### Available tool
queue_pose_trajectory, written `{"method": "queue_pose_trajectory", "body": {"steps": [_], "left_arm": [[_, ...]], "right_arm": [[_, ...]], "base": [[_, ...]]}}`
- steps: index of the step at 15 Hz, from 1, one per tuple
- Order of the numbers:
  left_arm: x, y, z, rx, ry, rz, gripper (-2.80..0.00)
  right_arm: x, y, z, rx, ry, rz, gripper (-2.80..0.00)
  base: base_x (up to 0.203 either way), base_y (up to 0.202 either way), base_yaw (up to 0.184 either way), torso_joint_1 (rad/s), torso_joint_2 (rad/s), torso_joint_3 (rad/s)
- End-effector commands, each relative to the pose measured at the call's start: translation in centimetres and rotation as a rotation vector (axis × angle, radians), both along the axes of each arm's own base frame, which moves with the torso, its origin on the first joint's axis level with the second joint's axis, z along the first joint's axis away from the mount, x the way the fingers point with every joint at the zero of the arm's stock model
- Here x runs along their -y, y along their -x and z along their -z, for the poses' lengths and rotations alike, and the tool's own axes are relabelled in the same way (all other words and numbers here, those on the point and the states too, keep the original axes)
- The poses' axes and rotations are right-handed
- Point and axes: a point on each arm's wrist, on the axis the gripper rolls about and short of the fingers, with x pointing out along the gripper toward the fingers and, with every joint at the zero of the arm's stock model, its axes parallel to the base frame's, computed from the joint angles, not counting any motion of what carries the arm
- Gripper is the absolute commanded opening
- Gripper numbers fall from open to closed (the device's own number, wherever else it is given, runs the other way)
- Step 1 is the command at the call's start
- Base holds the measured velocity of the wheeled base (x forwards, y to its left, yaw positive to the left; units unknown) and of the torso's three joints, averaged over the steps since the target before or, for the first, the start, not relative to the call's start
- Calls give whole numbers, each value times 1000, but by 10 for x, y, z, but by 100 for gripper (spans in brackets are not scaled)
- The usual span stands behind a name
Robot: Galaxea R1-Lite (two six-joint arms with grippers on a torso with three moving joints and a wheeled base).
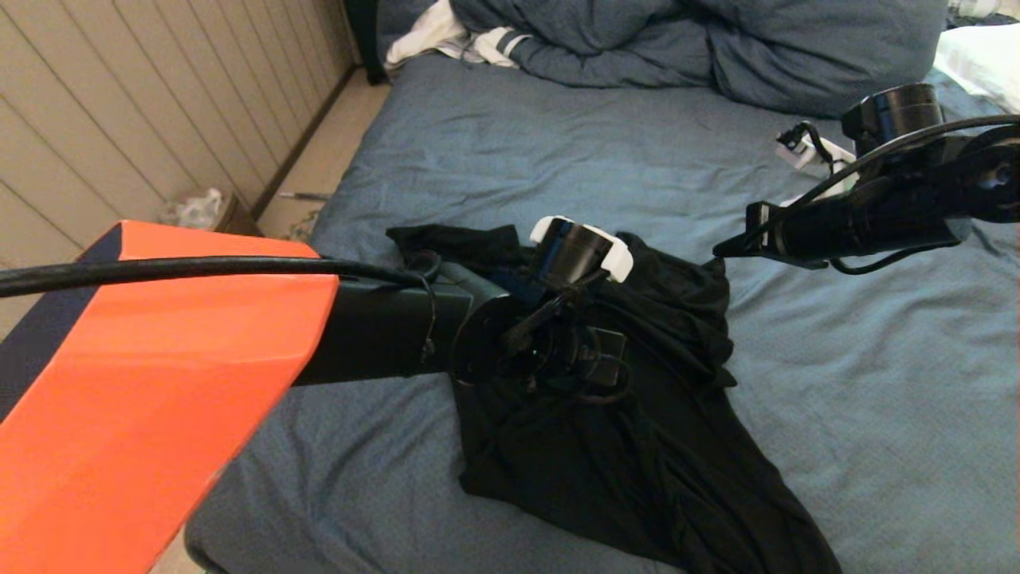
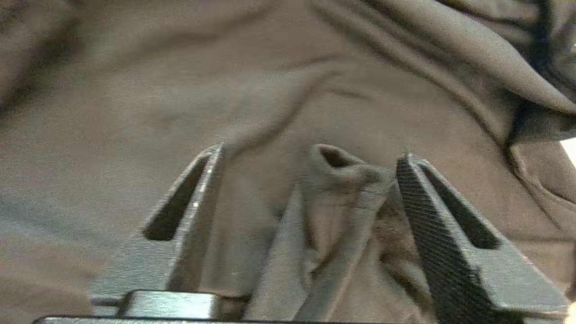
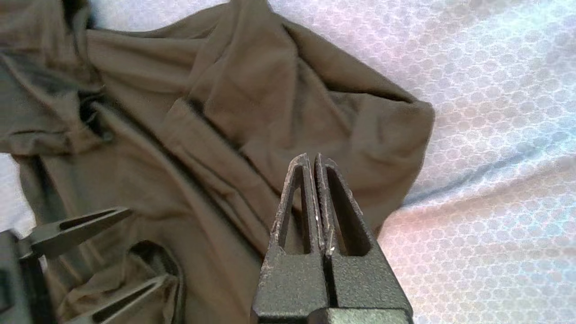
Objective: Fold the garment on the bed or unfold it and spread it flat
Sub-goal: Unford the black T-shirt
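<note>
The black T-shirt garment (image 1: 637, 446) lies crumpled on the slate-blue bed (image 1: 558, 143), plain side up, with no print showing. My left arm reaches over its middle, and the wrist hides the fingers in the head view. In the left wrist view the left gripper (image 2: 310, 157) is open, pressed down into the garment (image 2: 270, 81), with a raised fold of cloth (image 2: 342, 171) standing between its spread fingers. My right gripper (image 1: 721, 249) hovers at the shirt's right edge. It is shut and empty (image 3: 312, 155) above the garment (image 3: 252, 90); the left fingers (image 3: 81, 225) also show there.
A bulky blue-grey duvet (image 1: 717, 40) is heaped at the head of the bed, with a white striped cloth (image 1: 454, 36) beside it and a white pillow (image 1: 980, 52) at the far right. The bed's left edge drops to the floor (image 1: 319, 159) beside a panelled wall.
</note>
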Motion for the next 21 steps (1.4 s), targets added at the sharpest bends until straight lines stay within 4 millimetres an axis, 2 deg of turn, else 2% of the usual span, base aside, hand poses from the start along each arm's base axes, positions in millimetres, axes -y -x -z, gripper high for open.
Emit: {"method": "queue_pose_trajectory", "body": {"steps": [1,2,3,7,12,15,19,21], "left_arm": [[2,-3,6,-7,-8,-4,0],[2,-3,6,-7,-10,-4,0],[1,-2,5,-10,-12,-1,-280],[-2,5,-9,0,15,9,-280],[-17,40,-16,-26,-12,53,-280],[-40,68,-17,-57,-46,81,-280],[-79,109,-36,-52,-29,119,-280],[-96,137,-40,-61,-36,164,-280]], "right_arm": [[1,1,-1,1,-2,0,-280],[3,1,-1,2,-2,5,-280],[3,1,-2,3,-3,6,-280],[3,0,-1,0,-3,6,-280],[15,1,-7,19,-18,21,-280],[14,2,-7,21,-18,18,-280],[14,3,-8,23,-20,17,-280],[14,3,-8,23,-20,17,-280]], "base": [[0,0,0,0,0,0],[0,0,0,0,0,0],[0,0,0,0,0,0],[0,0,0,0,0,0],[0,0,0,0,0,0],[0,0,0,0,0,0],[0,0,0,0,0,0],[0,0,0,0,0,0]]}}
